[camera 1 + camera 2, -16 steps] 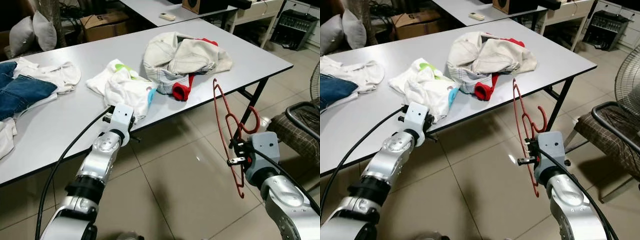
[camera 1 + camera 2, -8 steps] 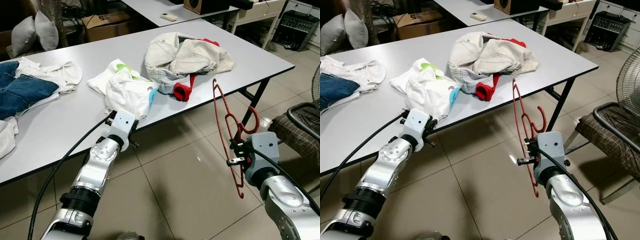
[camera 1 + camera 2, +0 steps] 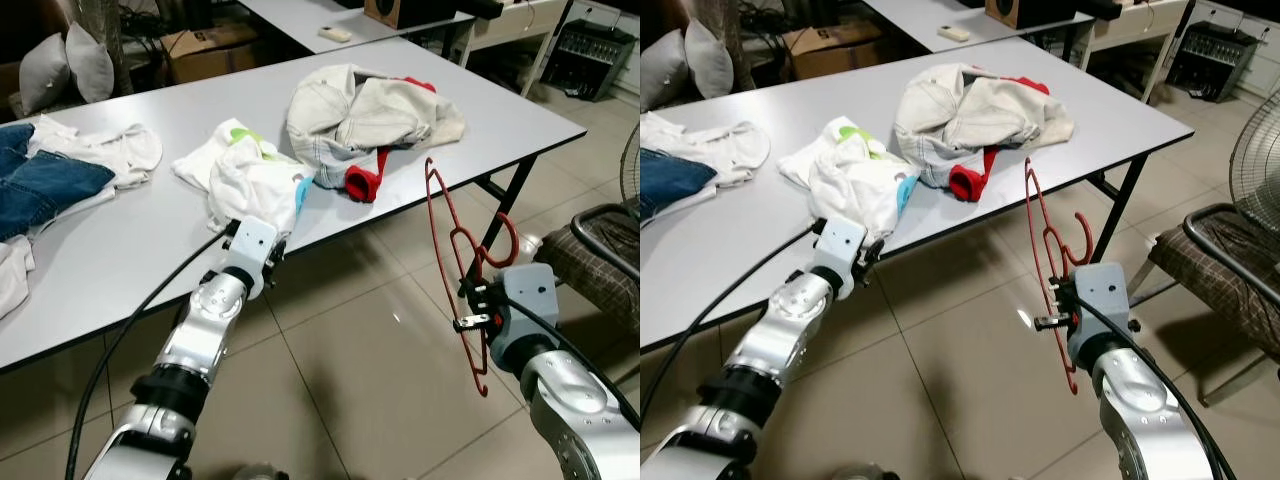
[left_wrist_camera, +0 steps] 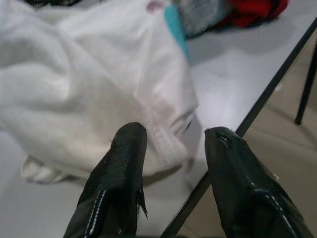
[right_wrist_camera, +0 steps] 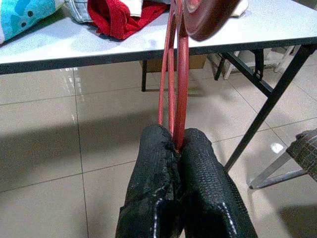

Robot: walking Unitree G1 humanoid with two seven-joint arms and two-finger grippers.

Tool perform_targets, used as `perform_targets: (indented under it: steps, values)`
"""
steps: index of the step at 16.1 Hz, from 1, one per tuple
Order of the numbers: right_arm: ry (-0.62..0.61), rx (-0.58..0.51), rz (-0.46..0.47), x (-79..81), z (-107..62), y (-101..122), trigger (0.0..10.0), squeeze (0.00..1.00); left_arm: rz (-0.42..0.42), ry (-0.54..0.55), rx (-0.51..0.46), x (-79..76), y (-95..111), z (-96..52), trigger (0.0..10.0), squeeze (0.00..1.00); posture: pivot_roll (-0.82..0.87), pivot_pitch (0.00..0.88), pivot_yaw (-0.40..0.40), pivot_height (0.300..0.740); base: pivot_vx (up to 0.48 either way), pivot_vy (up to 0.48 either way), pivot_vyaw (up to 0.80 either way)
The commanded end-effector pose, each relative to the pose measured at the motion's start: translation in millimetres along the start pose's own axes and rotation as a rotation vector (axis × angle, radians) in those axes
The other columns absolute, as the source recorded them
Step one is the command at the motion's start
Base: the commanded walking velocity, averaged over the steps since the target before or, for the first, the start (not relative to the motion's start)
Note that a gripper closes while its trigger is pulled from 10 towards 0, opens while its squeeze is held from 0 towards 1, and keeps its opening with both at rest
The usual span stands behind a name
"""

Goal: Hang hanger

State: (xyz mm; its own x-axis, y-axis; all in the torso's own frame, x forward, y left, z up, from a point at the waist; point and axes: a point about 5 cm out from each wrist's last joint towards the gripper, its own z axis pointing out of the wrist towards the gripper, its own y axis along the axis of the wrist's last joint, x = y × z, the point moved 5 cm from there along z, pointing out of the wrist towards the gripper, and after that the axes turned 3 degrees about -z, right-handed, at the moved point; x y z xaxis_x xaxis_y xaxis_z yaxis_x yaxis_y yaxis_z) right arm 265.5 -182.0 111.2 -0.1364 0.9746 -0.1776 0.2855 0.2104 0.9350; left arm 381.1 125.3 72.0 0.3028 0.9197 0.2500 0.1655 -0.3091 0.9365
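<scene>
A red wire hanger [image 5: 182, 74] stands upright off the table's front right side, its hook [image 3: 512, 232] pointing right. My right gripper [image 5: 177, 141] is shut on the hanger's lower bar, held above the tiled floor [image 3: 472, 302]. My left gripper [image 4: 173, 136] is open at the table's front edge. Its fingertips [image 4: 130, 144] flank the hem of a crumpled white garment [image 3: 250, 170] with a teal patch, which lies on the grey table [image 3: 130, 255]. Whether the fingers touch the cloth is unclear.
A cream and grey jacket over a red garment [image 3: 370, 115] lies further back on the table. Jeans [image 3: 45, 185] and white cloth [image 3: 115, 145] lie at the left. The black table leg [image 3: 505, 205] and a chair [image 3: 600, 255] stand to the right.
My left arm has barely moved, keeping its gripper at the white garment's hem. The right gripper and hanger have stayed put.
</scene>
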Motion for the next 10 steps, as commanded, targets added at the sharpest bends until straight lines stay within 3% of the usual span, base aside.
perform_targets:
  steps: [1, 3, 4, 5, 6, 7, 8, 9, 10]
  values:
    - [0.000, -0.016, -0.016, -0.5, -0.1, 5.4, 10.0, 0.00, 0.022, 0.028, 0.007, 4.7, 2.5, 3.2, 10.0, 1.00, -0.06, 0.000, 0.053, 0.740, 0.000, 0.000, 0.00]
    - [-0.001, -0.017, -0.018, -0.8, -0.1, 5.7, 10.0, 0.00, 0.017, 0.050, 0.027, 7.3, -0.6, 5.7, 10.0, 1.00, -0.06, 0.000, 0.056, 0.740, 0.000, 0.000, 0.00]
    - [-0.002, -0.018, -0.018, -0.9, -0.1, 6.0, 10.0, 0.00, 0.005, 0.052, 0.035, 6.8, -2.3, 7.3, 10.0, 0.76, -0.06, 0.000, 0.056, 0.740, 0.000, 0.000, 0.00]
    - [-0.003, -0.019, -0.019, -1.0, 0.0, 6.2, 10.0, 0.00, -0.009, 0.051, 0.040, 5.7, -3.3, 8.9, 10.0, 0.00, -0.06, 0.000, 0.057, 0.740, 0.000, 0.000, 0.00]
    - [-0.003, -0.020, -0.020, -1.0, 0.1, 6.4, 10.0, 0.00, -0.009, 0.052, 0.044, 5.1, -3.7, 10.4, 7.1, 0.00, -0.06, 0.000, 0.057, 0.740, 0.000, 0.000, 0.00]
    - [-0.003, -0.021, -0.020, -1.0, 0.1, 6.6, 10.0, 0.00, -0.006, 0.056, 0.049, 5.0, -4.4, 11.3, 5.3, 0.00, -0.06, 0.000, 0.057, 0.740, 0.000, 0.000, 0.00]
    - [-0.003, -0.022, -0.020, -1.0, 0.2, 6.7, 10.0, 0.00, -0.007, 0.059, 0.053, 5.4, -4.9, 11.8, 1.9, 0.00, -0.06, 0.000, 0.058, 0.740, 0.000, 0.000, 0.00]
    - [-0.003, -0.022, -0.021, -1.0, 0.2, 6.8, 10.0, 0.00, -0.015, 0.067, 0.058, 7.0, -5.7, 12.5, 0.0, 0.00, -0.06, 0.000, 0.059, 0.740, 0.000, 0.000, 0.00]
    - [-0.003, -0.022, -0.021, -0.9, -0.1, 6.5, 10.0, 0.00, -0.022, 0.072, 0.058, 8.7, -5.6, 13.2, 0.0, 0.00, -0.06, 0.000, 0.059, 0.740, 0.000, 0.000, 0.00]
